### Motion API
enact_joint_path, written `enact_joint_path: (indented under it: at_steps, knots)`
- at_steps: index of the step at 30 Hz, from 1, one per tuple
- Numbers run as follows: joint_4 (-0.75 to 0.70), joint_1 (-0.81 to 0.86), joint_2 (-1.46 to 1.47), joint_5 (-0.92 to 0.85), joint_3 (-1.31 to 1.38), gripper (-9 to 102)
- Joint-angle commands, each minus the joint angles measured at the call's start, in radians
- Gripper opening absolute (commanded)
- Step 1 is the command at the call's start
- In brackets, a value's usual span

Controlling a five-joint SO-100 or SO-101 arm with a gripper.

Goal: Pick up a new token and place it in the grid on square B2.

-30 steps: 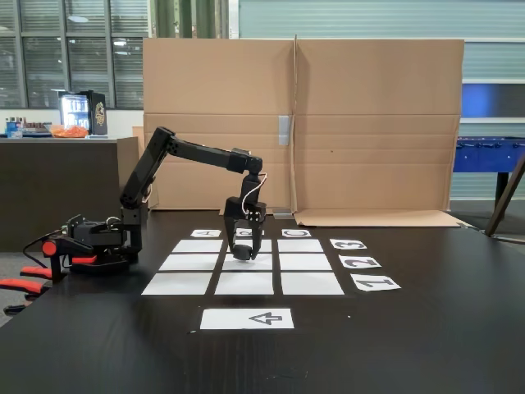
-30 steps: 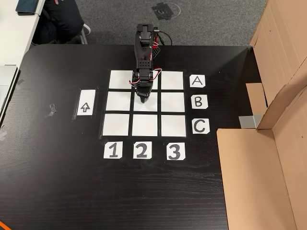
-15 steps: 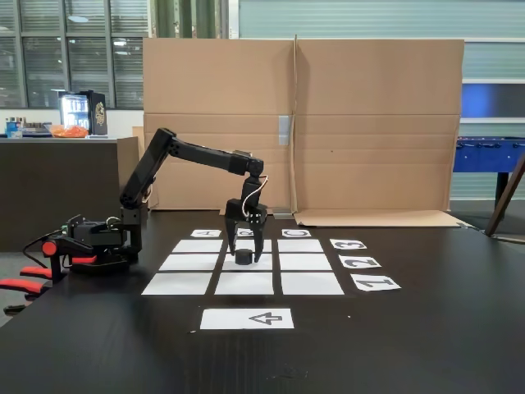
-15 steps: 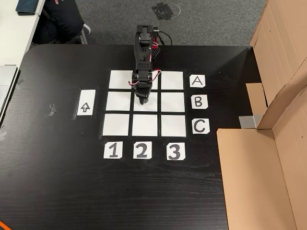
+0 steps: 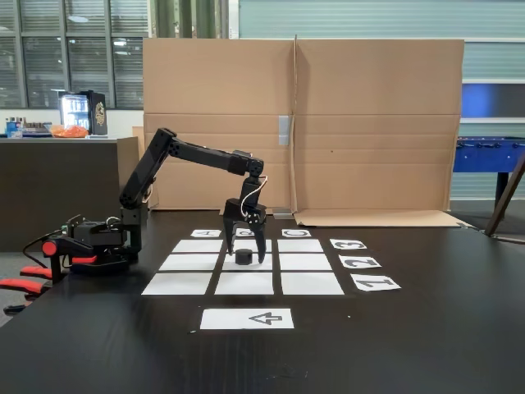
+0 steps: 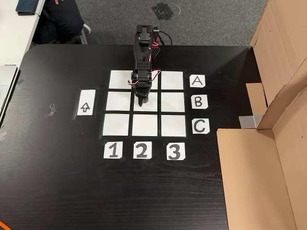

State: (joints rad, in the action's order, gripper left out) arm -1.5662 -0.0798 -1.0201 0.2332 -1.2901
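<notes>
On the black tabletop (image 5: pixel 426 328), backed by a tall brown cardboard screen (image 5: pixel 369 123), lies the three-by-three grid of white paper rectangles (image 6: pixel 117 125). The small dark grey puck-shaped token (image 5: pixel 244 257) sits on central square B2 (image 6: pixel 152 109). The black end effector (image 5: pixel 244 258) straddles it, fingers spread wide, not gripping.

You have even, fairly bright indoor light from above in both fixed views, and both are sharp. The white grid (image 6: pixel 145 103) reads cleanly against the black table (image 6: pixel 57 182), close to overexposed but with its edges crisp. Below the jaws, the gripper (image 5: pixel 244 256) throws only a faint, soft shadow. Beyond the jaws, the cardboard wall (image 5: pixel 369 123) is evenly lit; dark windows (image 5: pixel 66 49) behind carry small reflections.
</notes>
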Motion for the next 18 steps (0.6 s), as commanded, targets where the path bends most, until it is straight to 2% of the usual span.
enact_joint_path:
  at_steps: [1, 18]
  knots:
    - [-0.017, 0.006, -0.071, 0.011, 0.026, 33]
    - [-0.117, -0.034, -0.333, 0.011, 0.031, 39]
